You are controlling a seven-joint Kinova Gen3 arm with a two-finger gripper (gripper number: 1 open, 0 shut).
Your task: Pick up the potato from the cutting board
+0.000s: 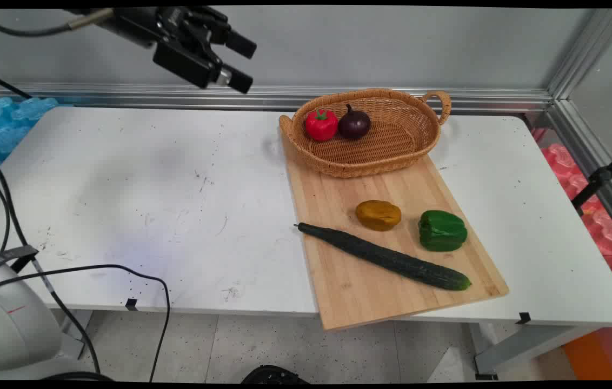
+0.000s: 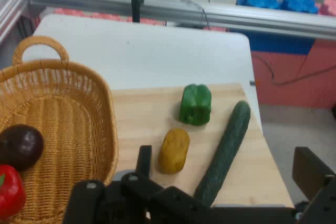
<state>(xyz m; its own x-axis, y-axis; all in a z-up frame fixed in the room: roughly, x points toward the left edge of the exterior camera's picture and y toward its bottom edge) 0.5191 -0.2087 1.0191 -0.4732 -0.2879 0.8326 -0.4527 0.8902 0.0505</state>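
black two-finger gripper (image 1: 242, 65), raised high near the upper left of the main view, above the far edge of the white table (image 1: 138, 200); fingers spread apart, holding nothing, touching nothing. black cables hang from the arm at the left.

wooden cutting board (image 1: 371, 281), pale, lying on the right half of the table, its near corner jutting past the table's front edge.

wicker basket (image 1: 392, 146), oval, two loop handles, sitting on the far end of the board. contents: one red pepper (image 1: 321, 125) and one dark purple onion (image 1: 354, 123), side by side and touching or nearly so, at the basket's left end as the main view shows it.

cucumber (image 1: 384, 257), dark green, long, lying diagonally across the board's middle, stem end at the board's left edge.

potato (image 1: 378, 214), yellow-brown, on the board between the basket and the cucumber, apart from both.

green pepper (image 1: 441, 230), on the board just right of the potato, close to the cucumber but not touching it.

hand view, looking down along the fingers: basket (image 2: 63, 129) at left, potato (image 2: 174, 150), green pepper (image 2: 196, 104) and cucumber (image 2: 226, 153) on the board (image 2: 142, 114), all well below the gripper.

blue and red foam pieces lie off the table's ends.
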